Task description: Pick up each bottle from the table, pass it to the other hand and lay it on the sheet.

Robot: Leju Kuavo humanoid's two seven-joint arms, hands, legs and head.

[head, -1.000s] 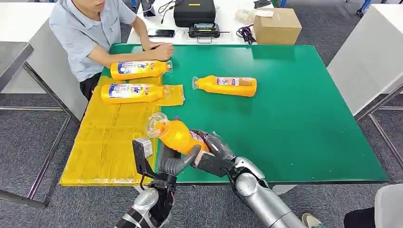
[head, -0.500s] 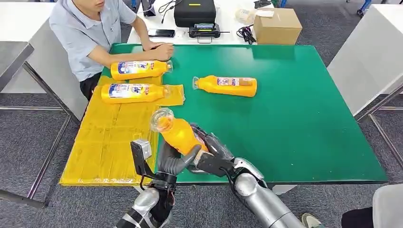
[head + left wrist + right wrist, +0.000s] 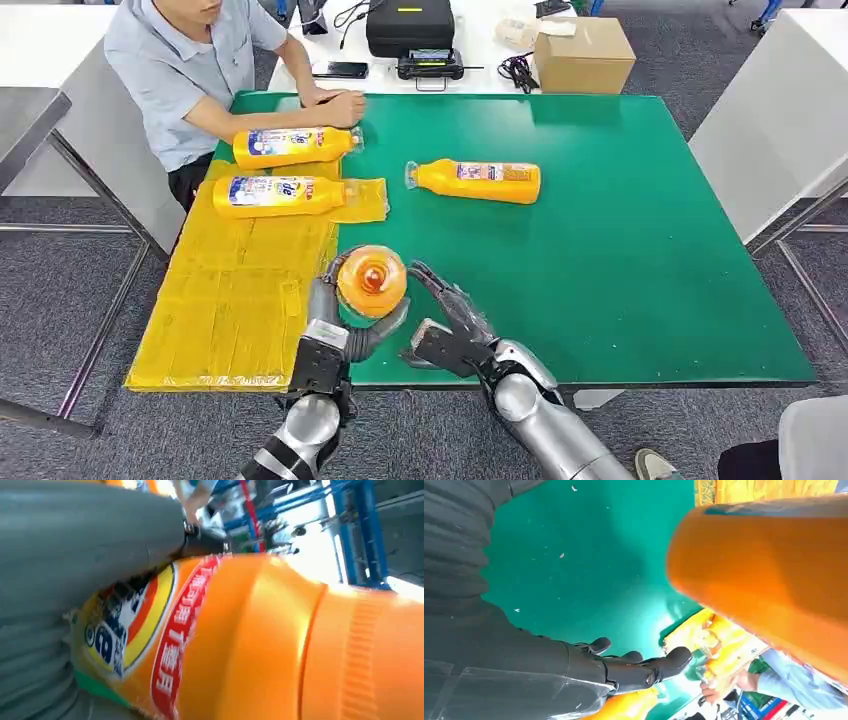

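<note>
Now that the right hand (image 3: pixel 447 322) has let go and spread its fingers (image 3: pixel 644 667) empty, the left hand (image 3: pixel 338 310) alone grips the bottle (image 3: pixel 371 281), swung cap-first toward the camera; the handover looks done; the sheet (image 3: pixel 235 300) waits at nine o'clock.
</note>
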